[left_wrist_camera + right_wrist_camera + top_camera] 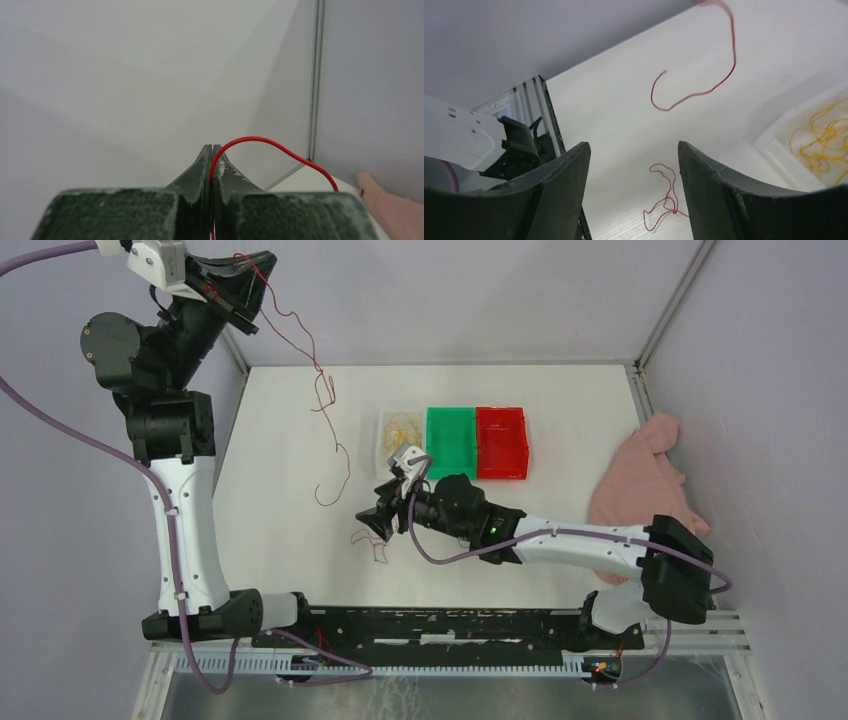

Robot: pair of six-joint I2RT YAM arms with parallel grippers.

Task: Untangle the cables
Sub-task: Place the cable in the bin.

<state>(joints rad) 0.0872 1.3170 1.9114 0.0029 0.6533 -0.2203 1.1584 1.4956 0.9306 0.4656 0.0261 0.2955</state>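
My left gripper (pixel 258 278) is raised high at the back left and is shut on a long red cable (pixel 322 390). The cable hangs down and its free end curls on the white table. In the left wrist view the red cable (pixel 260 141) arcs out from between the closed fingers of my left gripper (pixel 213 147). My right gripper (pixel 377 523) is open and empty, well above the table middle. A second short red cable (pixel 371 543) lies looped on the table, seen between the fingers in the right wrist view (pixel 664 200). Yellow cables (pixel 404 428) lie in a clear tray.
A green tray (pixel 451 442) and a red tray (pixel 502 442) stand side by side behind my right gripper, next to the clear tray (pixel 386 445). A pink cloth (pixel 645 475) lies at the right edge. Enclosure walls surround the table.
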